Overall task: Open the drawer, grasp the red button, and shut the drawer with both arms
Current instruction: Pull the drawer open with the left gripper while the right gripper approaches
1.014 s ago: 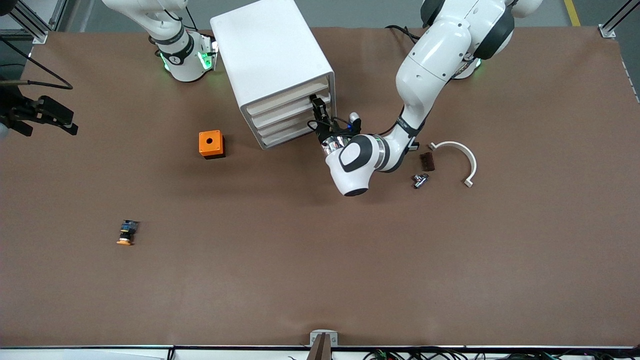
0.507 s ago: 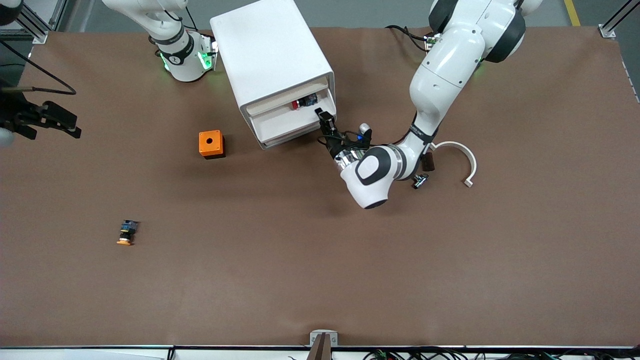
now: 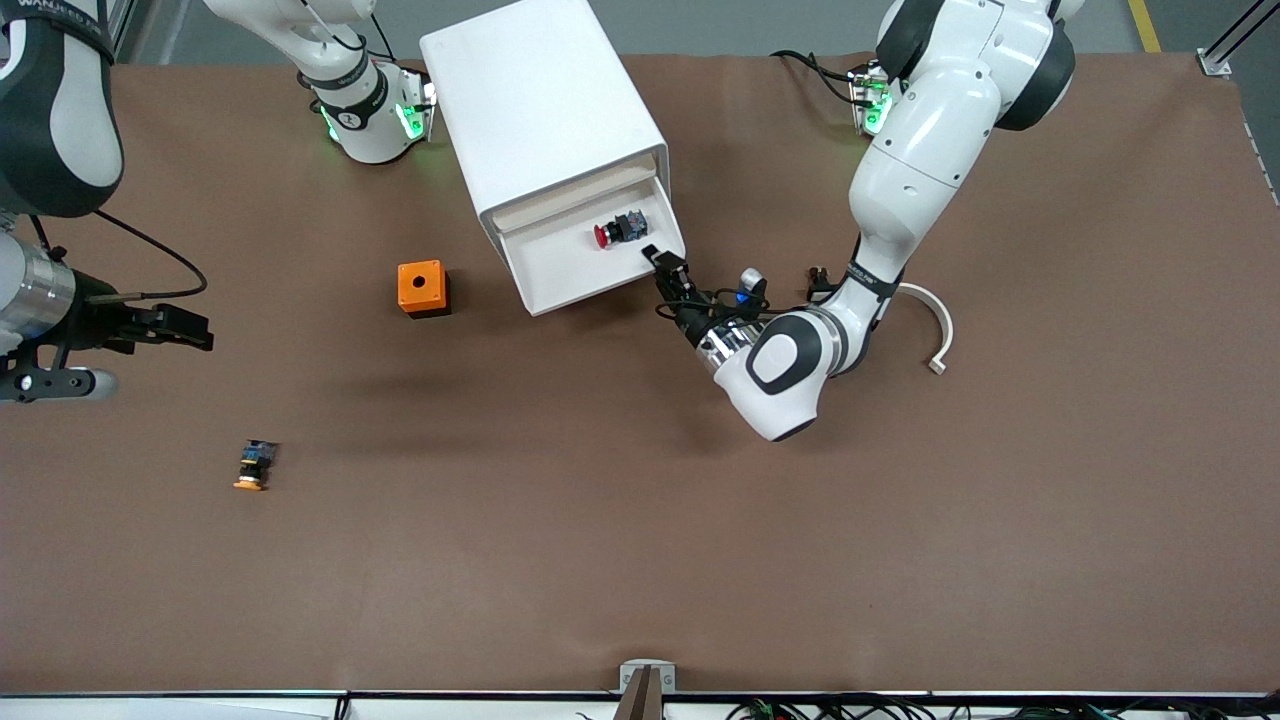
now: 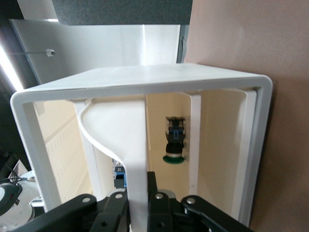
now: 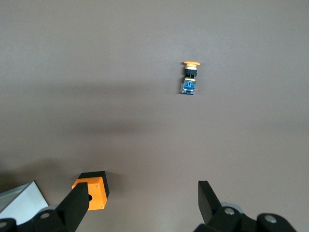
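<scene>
The second drawer [image 3: 570, 268] from the top of the white cabinet [image 3: 540, 110] stands pulled out. In it lies the button [image 3: 617, 231], with a red cap and a black body. My left gripper [image 3: 666, 264] is shut on the drawer's front lip at the corner toward the left arm's end. In the left wrist view the lip [image 4: 130, 145] runs between the fingers of the left gripper [image 4: 137, 182], and the button [image 4: 175, 140] lies inside the tray. My right gripper [image 3: 196, 330] hangs open and empty over the table at the right arm's end; in its wrist view the right gripper [image 5: 142, 200] holds nothing.
An orange box with a hole [image 3: 423, 288] [image 5: 91, 191] sits beside the cabinet toward the right arm's end. An orange-capped button [image 3: 256, 466] [image 5: 189, 77] lies nearer the front camera. A white curved part [image 3: 935, 320] lies by the left arm.
The left gripper has drawn the drawer out toward the front camera, uncovering the red button. The right gripper has swung in over the table toward the orange box.
</scene>
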